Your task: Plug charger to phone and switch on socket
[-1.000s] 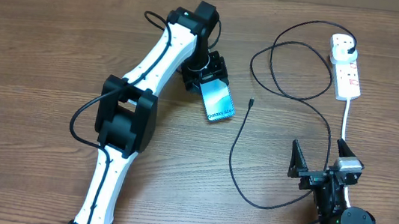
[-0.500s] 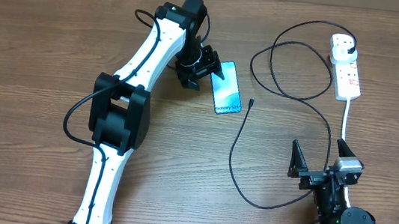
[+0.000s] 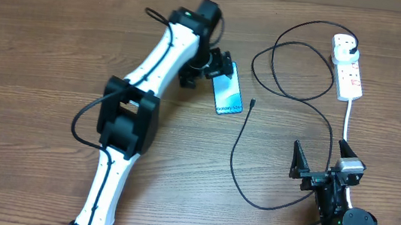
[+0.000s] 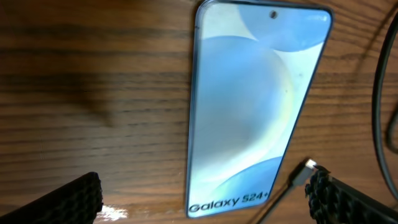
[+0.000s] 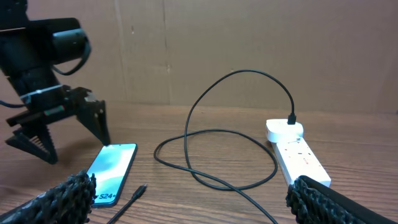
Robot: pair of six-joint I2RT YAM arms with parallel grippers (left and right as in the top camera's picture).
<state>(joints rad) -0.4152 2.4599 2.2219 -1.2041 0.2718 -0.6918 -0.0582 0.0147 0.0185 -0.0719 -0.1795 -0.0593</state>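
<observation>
— Step?
— Plugging, not begun: phone (image 3: 224, 94) lies upper middle, charger (image 3: 251, 103) tip just right. Your left gripper (image 3: 218, 67) and right gripper (image 3: 322, 163) gape, empty. Pinch the tip next, I judge.

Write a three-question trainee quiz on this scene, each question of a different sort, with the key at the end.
1. True or false: the charger's connector tip is plugged into the phone.
2. The left tool is: A) open, beside the phone; B) shut on the phone; C) shut on the charger.
3. Fill in: the charger's black plug sits in the white ____.
Key: 1 false, the tip lies on the table beside the phone; 2 A; 3 socket.
</observation>
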